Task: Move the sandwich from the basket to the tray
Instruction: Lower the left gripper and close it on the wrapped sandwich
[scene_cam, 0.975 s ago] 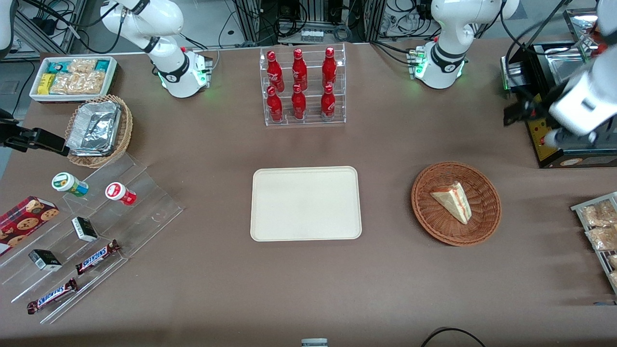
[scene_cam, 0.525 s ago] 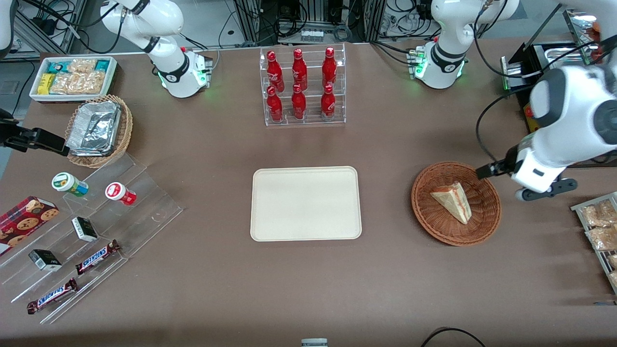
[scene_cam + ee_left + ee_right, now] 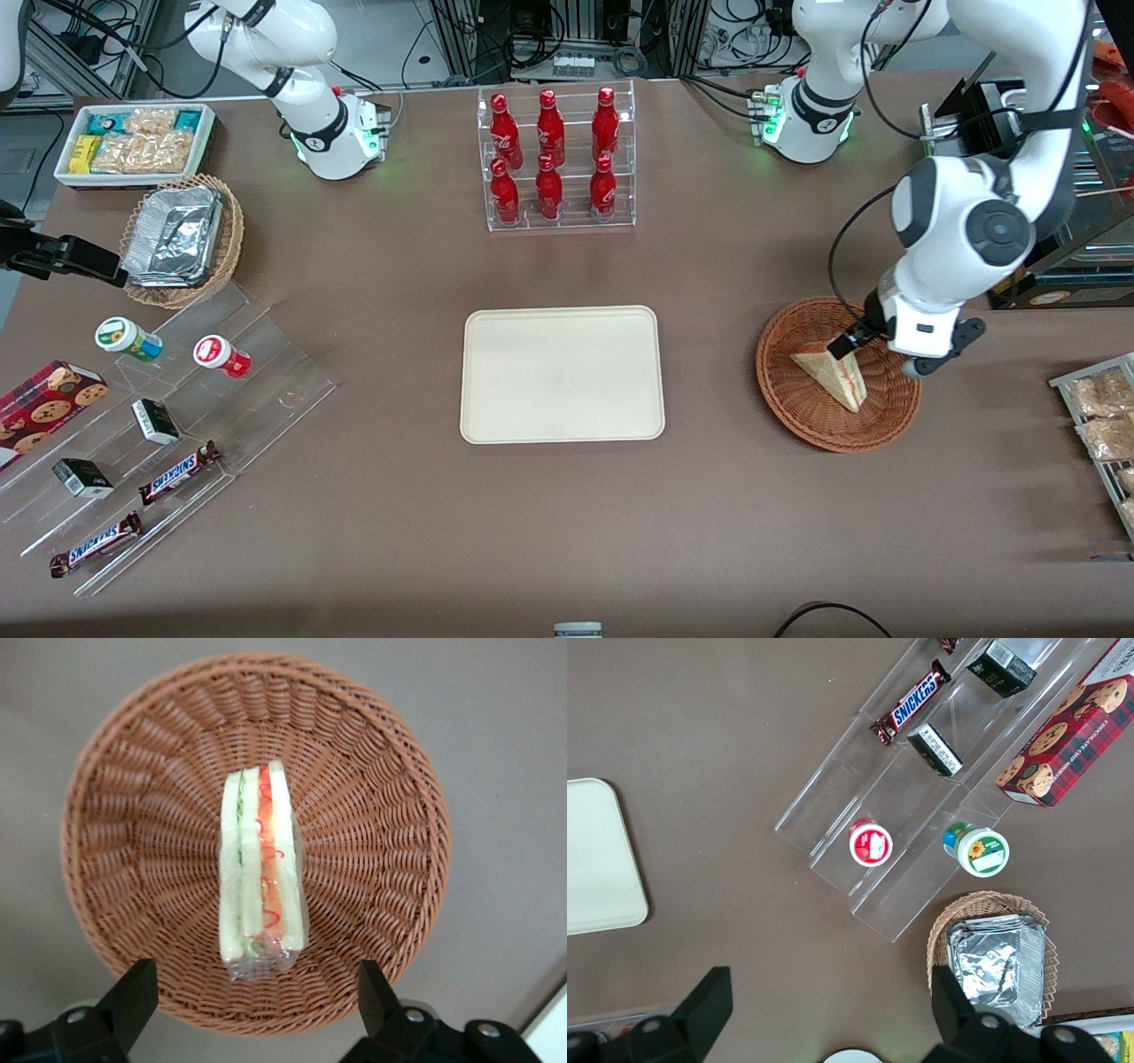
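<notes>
The gripper (image 3: pixel 255 992) hides part of the basket (image 3: pixel 802 416) (over the sandwich (image 3: pixel 833 377)).

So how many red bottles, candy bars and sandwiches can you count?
Red bottles: 6
Candy bars: 2
Sandwich: 1, in the basket
Total: 9
The gripper hangs open above the sandwich.

left arm: reaching down, wrist bent | pincer (image 3: pixel 252 992): fingers spread wide, holding nothing, pointing downward

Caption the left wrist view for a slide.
Open gripper hovering above the sandwich lying in the basket.
</notes>
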Motion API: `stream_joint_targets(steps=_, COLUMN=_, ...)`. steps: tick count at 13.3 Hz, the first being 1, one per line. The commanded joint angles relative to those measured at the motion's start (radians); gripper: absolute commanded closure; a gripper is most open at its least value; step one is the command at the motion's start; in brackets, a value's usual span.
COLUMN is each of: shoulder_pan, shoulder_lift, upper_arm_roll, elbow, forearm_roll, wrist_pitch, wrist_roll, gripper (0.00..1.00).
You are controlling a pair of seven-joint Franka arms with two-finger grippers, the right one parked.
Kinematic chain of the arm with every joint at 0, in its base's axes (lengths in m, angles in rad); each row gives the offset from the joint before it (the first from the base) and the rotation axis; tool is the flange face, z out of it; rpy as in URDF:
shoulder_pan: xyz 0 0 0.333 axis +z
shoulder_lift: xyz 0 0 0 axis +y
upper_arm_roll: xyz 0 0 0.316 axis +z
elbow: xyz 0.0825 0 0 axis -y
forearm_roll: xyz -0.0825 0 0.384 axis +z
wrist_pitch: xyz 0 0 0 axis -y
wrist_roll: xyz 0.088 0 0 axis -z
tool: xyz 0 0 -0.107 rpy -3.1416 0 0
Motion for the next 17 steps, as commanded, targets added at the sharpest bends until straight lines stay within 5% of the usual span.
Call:
stream_joint_targets(steps=1, shoulder_pan=-0.007, shoulder_lift=0.036, upper_arm_roll=0.005, elbow=-0.014, forearm_roll=-0.004, wrist_pitch=0.059, wrist_roll=-0.030, gripper=0.00)
stream_joint_targets(steps=7, shoulder_pan=-0.007, shoulder_lift=0.126, upper_arm_roll=0.010, elbow=-0.035, forearm_roll=0.010, wrist_pitch=0.168, wrist_roll=-0.038, gripper=0.00)
stream_joint_targets(steps=9, shoulder_pan=-0.005, shoulder_lift=0.154, upper_arm_roll=0.011, elbow=-0.035, forearm_roll=0.076, wrist_pitch=0.175, wrist_roll=-0.050, gripper=0.05)
stream_joint_targets(steps=13, shoulder_pan=-0.002, shoulder_lift=0.163, upper_arm_roll=0.013, elbow=-0.006, forearm_roll=0.090, wrist_pitch=0.175, wrist_roll=-0.096, gripper=0.85)
stream_joint_targets(steps=17, shoulder_pan=-0.007, shoulder_lift=0.113, upper_arm_roll=0.007, elbow=0.070, forearm_roll=0.125, wrist_pitch=0.006, wrist_roll=-0.102, gripper=0.98)
